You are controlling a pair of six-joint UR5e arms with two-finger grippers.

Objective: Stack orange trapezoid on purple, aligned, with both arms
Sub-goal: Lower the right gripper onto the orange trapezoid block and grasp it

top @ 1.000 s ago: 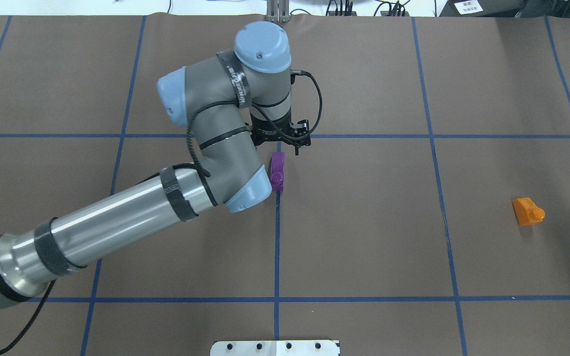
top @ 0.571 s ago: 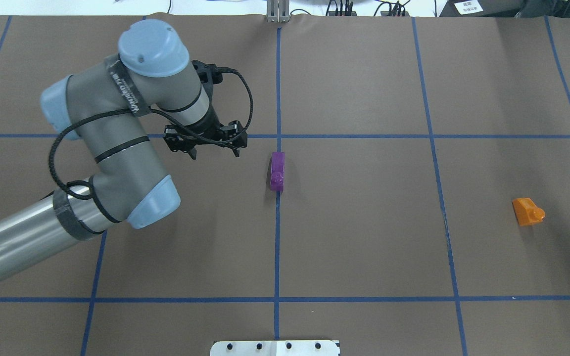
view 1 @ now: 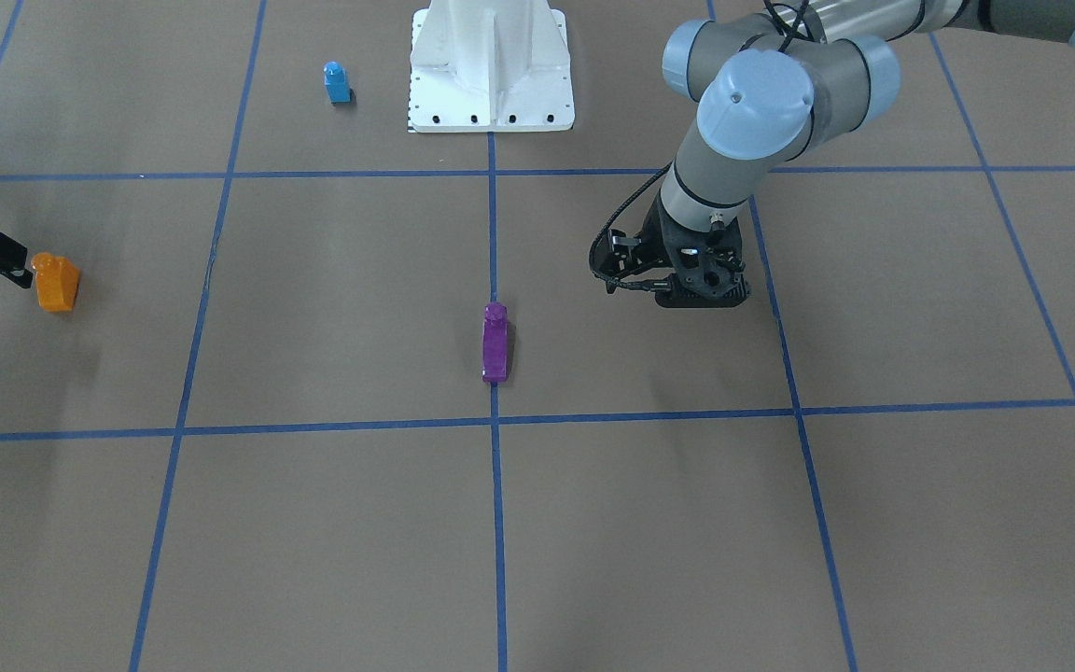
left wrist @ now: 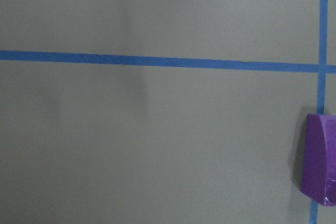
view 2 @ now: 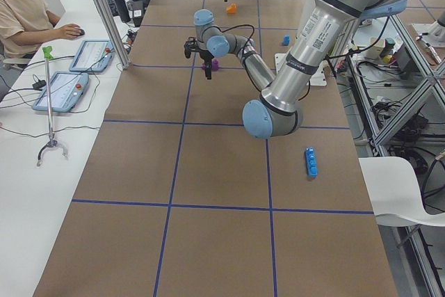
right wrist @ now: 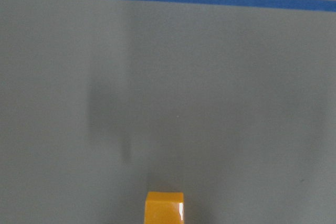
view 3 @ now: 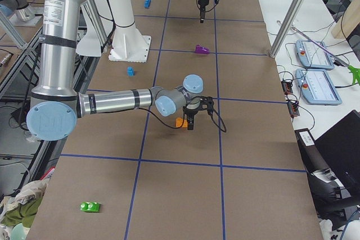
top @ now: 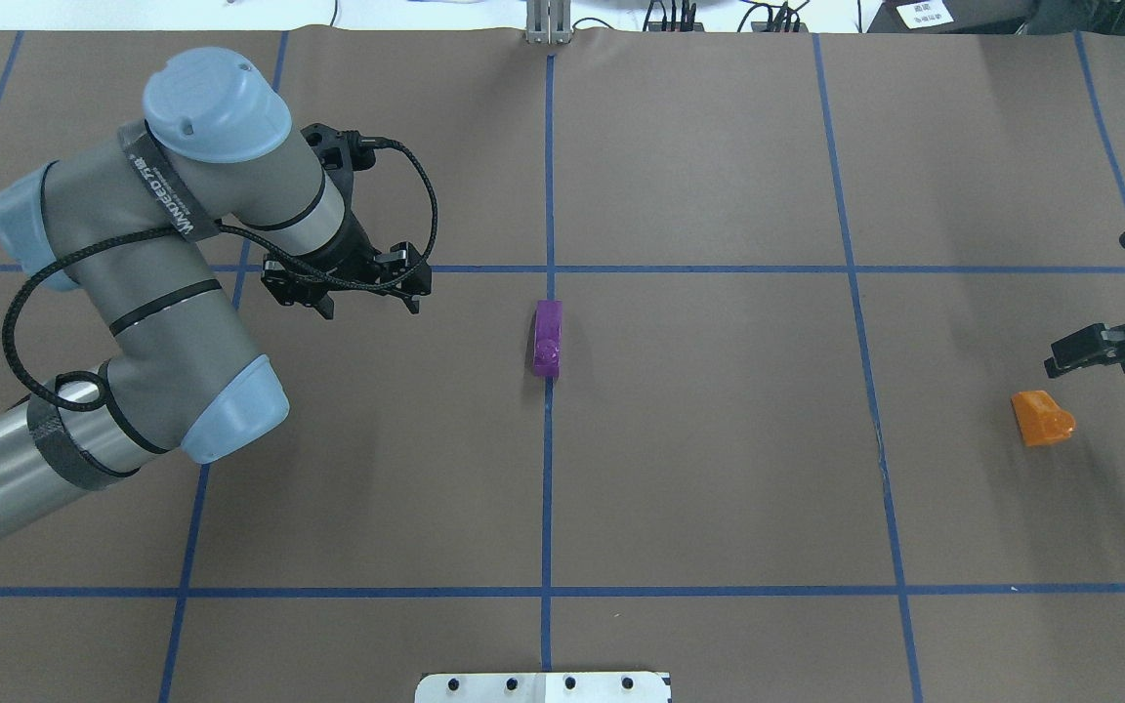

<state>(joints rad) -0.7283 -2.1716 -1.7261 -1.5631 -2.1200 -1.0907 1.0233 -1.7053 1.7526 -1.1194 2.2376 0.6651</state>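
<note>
The purple block (top: 548, 339) lies on the centre blue line, also in the front view (view 1: 495, 343) and at the right edge of the left wrist view (left wrist: 321, 166). My left gripper (top: 370, 308) is open and empty, well to its left, above the table. The orange trapezoid (top: 1042, 418) sits at the far right, also in the front view (view 1: 56, 282) and at the bottom of the right wrist view (right wrist: 165, 207). My right gripper (top: 1109, 356) hovers just beyond it, open and empty.
A small blue single-stud block (view 1: 337, 82) stands near the white base plate (view 1: 491, 112). A long blue brick (view 2: 311, 161) lies on the left end of the table, a green brick (view 3: 90, 207) on the right end. An operator (view 2: 21, 5) sits across the table.
My left arm has swung left, away from the purple block, which stayed put. My right gripper has come in from the right edge to just beyond the orange trapezoid.
</note>
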